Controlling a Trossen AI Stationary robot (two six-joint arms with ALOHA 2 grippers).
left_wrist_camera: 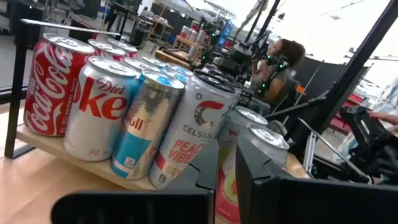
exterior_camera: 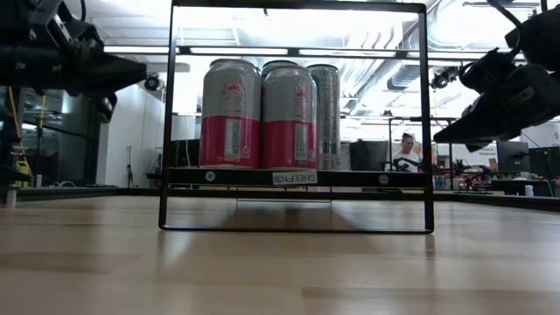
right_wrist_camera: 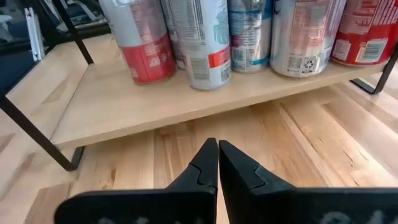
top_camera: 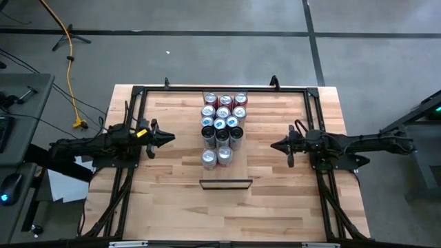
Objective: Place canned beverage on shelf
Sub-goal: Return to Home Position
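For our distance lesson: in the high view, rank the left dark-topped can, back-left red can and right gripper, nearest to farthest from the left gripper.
From the left gripper:
1. left dark-topped can, level with it.
2. back-left red can, back row.
3. right gripper, far right side.

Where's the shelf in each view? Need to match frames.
High: shelf at centre, carrying the cans.
Low: shelf edge-on at centre, labelled dark strip.
Left wrist: shelf edge under the cans.
Right wrist: bare shelf end, cans behind.
Shared landmark: pink-white cans at its front end.
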